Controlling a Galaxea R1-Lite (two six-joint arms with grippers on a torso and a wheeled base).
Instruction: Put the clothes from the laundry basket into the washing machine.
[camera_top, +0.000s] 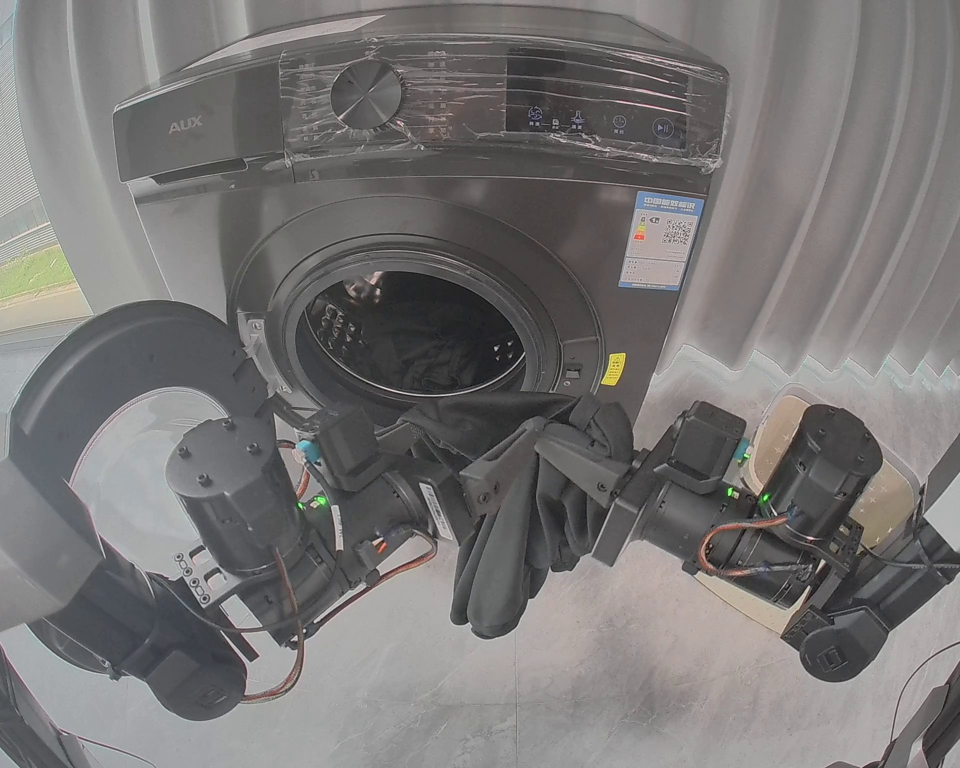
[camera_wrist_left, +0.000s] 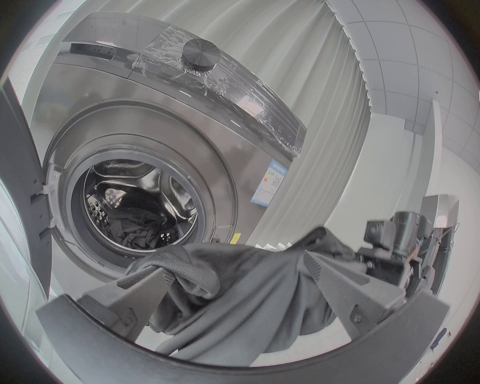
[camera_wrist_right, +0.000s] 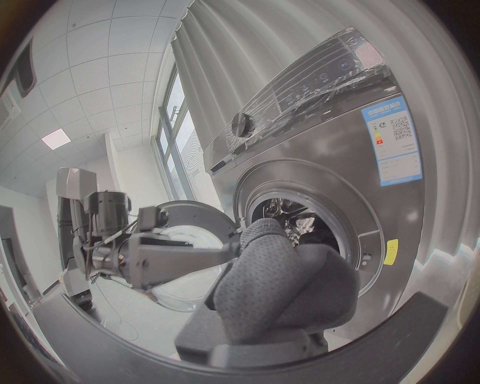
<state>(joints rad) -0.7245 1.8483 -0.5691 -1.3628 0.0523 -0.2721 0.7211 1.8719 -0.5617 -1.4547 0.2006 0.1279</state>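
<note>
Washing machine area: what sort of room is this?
Probably a laundry corner set up in an office-like room: washing machine with open door, pleated curtain behind it, tiled ceiling overhead.

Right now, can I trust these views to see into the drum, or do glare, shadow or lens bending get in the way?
Head view: the drum is in deep shadow, glare streaks the panel film. Left wrist view: drum interior lit, clothes inside readable, edges bend strongly. Right wrist view: the held garment covers the drum's lower half; the window is bright.
</note>
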